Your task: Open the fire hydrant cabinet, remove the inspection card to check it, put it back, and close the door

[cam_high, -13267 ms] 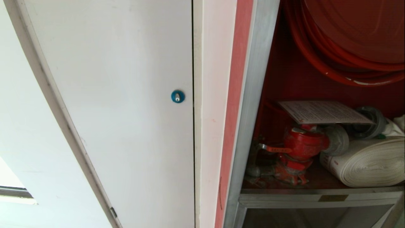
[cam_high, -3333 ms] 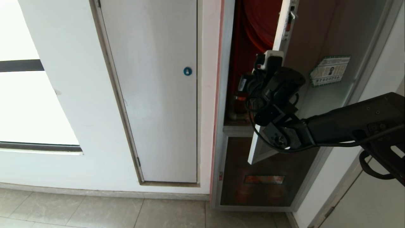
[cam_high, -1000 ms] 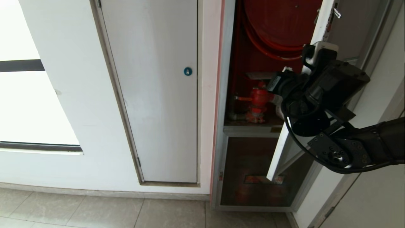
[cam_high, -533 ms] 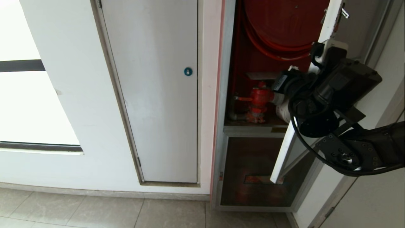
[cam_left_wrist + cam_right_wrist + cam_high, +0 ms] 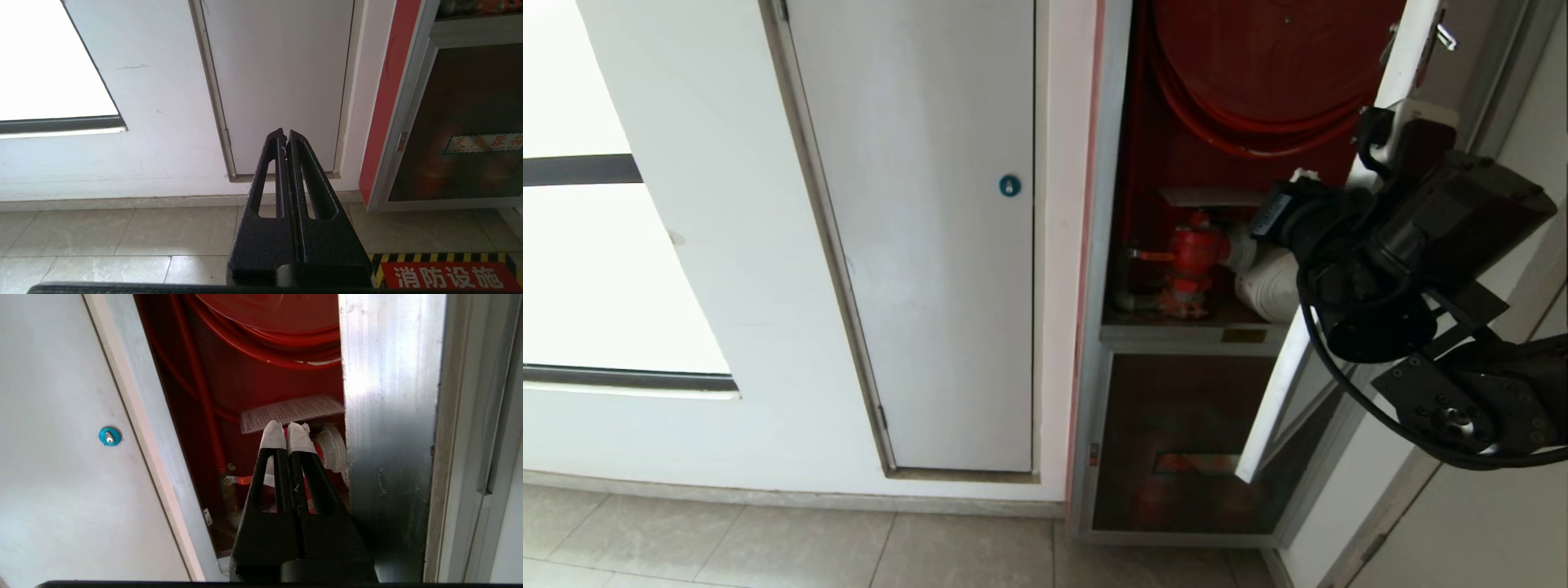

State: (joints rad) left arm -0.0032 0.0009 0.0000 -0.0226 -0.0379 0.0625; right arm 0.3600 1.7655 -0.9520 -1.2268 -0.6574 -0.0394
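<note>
Two taped fingertips point(image 5: 273, 435) on the right gripper point(image 5: 287, 435) are pressed together, holding nothing. In the right wrist view they point into the open fire hydrant cabinet point(image 5: 212, 396), with the door point(image 5: 388, 428) edge-on just beside them at 3 o'clock. In the head view the fingers are hidden behind the wrist; the right arm point(image 5: 1413, 253) comes in from 4 o'clock and its wrist sits against the swung-out door point(image 5: 1307, 359).

Inspection card point(image 5: 292, 410): lying flat inside the cabinet, above the red valve point(image 5: 1192, 261), apart from the fingertips. In the head view the inspection card point(image 5: 1209, 197) shows as a thin pale strip below the red hose reel point(image 5: 1258, 73). White rolled hose point(image 5: 1270, 286) lies at 3 o'clock of the valve, on the cabinet shelf point(image 5: 1176, 335).

Left gripper point(image 5: 285, 136): fingers closed on nothing, pointed at the wall base, well apart from the cabinet.

Room: white wall point(image 5: 727, 269), plain white panel door point(image 5: 931, 245) with a blue round lock point(image 5: 1009, 185) at 9 o'clock of the cabinet. Bright window point(image 5: 596, 269) with a dark bar at far 9 o'clock. Lower cabinet section has a dark glass panel point(image 5: 1176, 441) with a red label point(image 5: 1196, 464). Floor point(image 5: 768, 547) is pale beige tile, glossy, grey grout. Left wrist view shows a black-yellow hazard strip with a red floor marking point(image 5: 445, 275) in front of the cabinet.
</note>
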